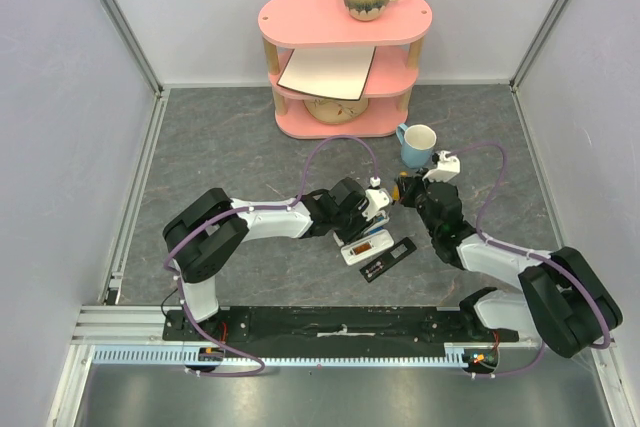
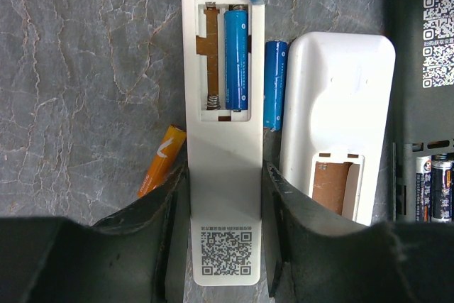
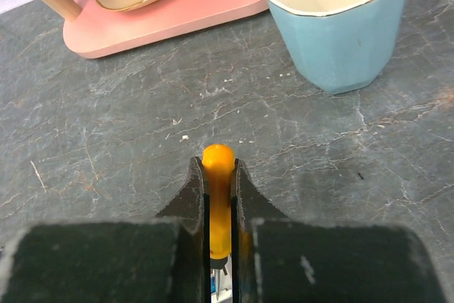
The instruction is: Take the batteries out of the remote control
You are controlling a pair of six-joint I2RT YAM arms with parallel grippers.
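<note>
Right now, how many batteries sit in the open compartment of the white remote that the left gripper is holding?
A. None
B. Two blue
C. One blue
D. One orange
C: the left wrist view shows the white remote clamped by the left gripper, with a single blue battery in one slot and the slot beside it empty.

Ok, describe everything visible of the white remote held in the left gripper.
The white remote is a long, plastic-looking bar, back side up, clamped at its sides by the left gripper. Its back is open: one blue battery sits in one slot, and the other slot shows only a spring and a coppery strip. A QR label marks the gripper end.
</note>
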